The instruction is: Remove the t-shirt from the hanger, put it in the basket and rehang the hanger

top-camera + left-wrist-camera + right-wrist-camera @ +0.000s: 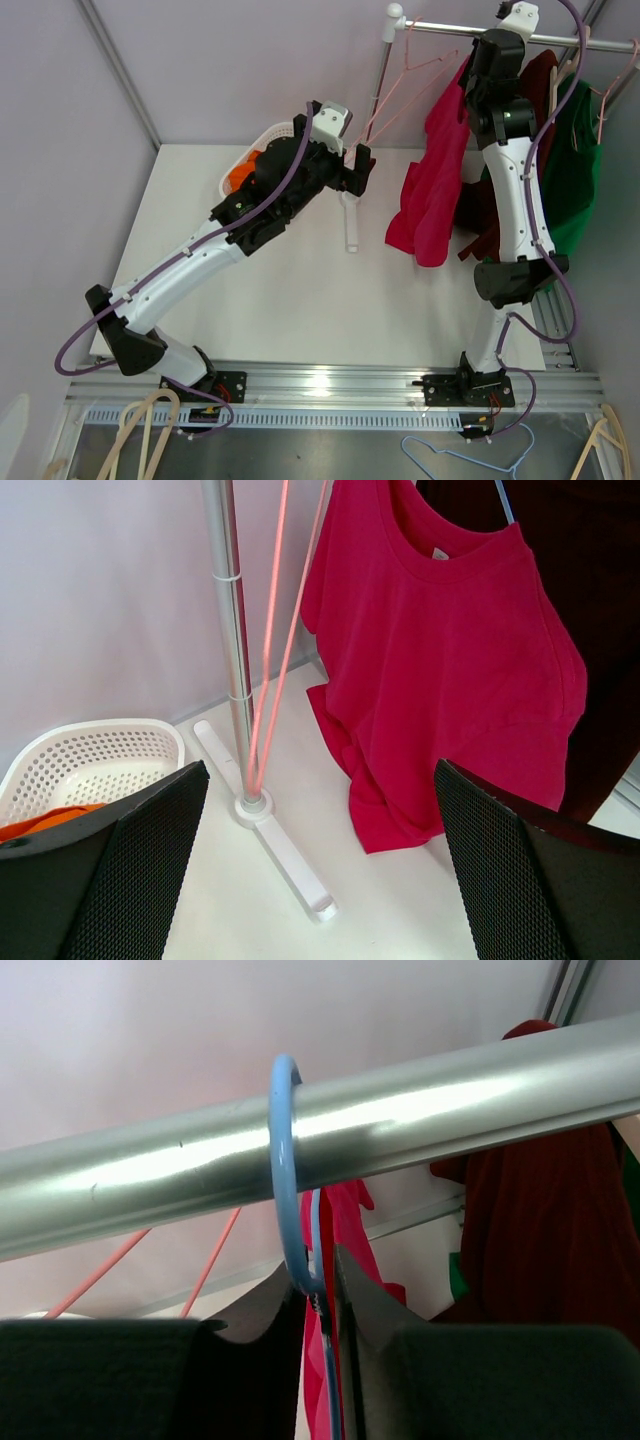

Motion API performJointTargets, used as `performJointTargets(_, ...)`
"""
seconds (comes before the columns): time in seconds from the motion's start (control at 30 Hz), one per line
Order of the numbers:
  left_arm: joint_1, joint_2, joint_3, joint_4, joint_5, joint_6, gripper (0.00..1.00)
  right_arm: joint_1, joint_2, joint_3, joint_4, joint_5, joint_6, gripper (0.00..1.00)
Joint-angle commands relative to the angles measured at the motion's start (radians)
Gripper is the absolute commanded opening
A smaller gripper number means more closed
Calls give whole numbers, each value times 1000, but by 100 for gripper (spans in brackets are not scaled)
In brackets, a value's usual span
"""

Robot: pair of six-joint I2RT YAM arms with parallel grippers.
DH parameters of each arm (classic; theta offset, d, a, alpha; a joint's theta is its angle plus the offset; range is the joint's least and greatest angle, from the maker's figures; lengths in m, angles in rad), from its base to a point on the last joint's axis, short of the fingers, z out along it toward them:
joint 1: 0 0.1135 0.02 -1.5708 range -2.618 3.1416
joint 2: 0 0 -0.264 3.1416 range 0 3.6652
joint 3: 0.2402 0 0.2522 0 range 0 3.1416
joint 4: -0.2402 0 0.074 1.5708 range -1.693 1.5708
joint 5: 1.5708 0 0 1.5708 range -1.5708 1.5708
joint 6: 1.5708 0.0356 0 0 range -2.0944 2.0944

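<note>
A pink-red t-shirt (pixel 430 190) hangs from a blue hanger (pixel 283 1160) hooked over the silver rail (pixel 450 1110). The shirt's lower hem bunches on the table. It fills the upper right of the left wrist view (pixel 450 680). My right gripper (pixel 320 1270) is up at the rail (pixel 560 38) and is shut on the blue hanger's neck just under the hook. My left gripper (pixel 320 780) is open and empty. It hovers above the table left of the shirt (pixel 360 165), facing it, without touching it.
A white basket (pixel 250 165) with orange cloth stands at the back left. The rack's pole (pixel 230 630) and white foot (pixel 290 860) stand between basket and shirt. An empty pink hanger (pixel 410 70) hangs on the rail. Dark red (pixel 535 100) and green (pixel 575 170) garments hang at the right.
</note>
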Motion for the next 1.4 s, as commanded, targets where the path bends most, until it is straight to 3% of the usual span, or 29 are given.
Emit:
performJointTargets(0.0, -9, -22, -4, 29, -11, 16, 99, -6, 16, 32, 20, -11, -8, 21)
performJointTargets(0.07, -9, -24, -6, 29, -12, 14, 99, -6, 16, 32, 25, -11, -9, 17)
performJointTargets(0.1, -9, -24, -9, 30, -12, 14, 100, -6, 18, 33, 25, -11, -8, 3)
performJointTargets(0.13, -9, -25, -7, 29, -12, 16, 99, -6, 16, 33, 26, -7, -6, 1)
performJointTargets(0.57, -11, -30, -1, 36, -5, 14, 99, -3, -34, 75, 59, -41, -38, 0)
performJointTargets(0.8, -52, -47, -13, 78, -43, 88, 99, 44, -160, 14, 92, -35, -106, 0)
performJointTargets(0.93, -92, -102, -106, 169, -52, 123, 100, 96, -232, -34, 91, 33, -134, 0)
performJointTargets(1.13, -219, -165, -171, 246, -115, 218, 100, 158, -346, -198, 66, 134, -83, 0)
performJointTargets(1.33, -457, -291, -384, 393, -173, 323, 100, 240, -468, -345, 14, 323, 79, 0)
performJointTargets(1.37, -503, -310, -476, 418, -181, 327, 99, 251, -485, -387, 8, 350, 104, 0)
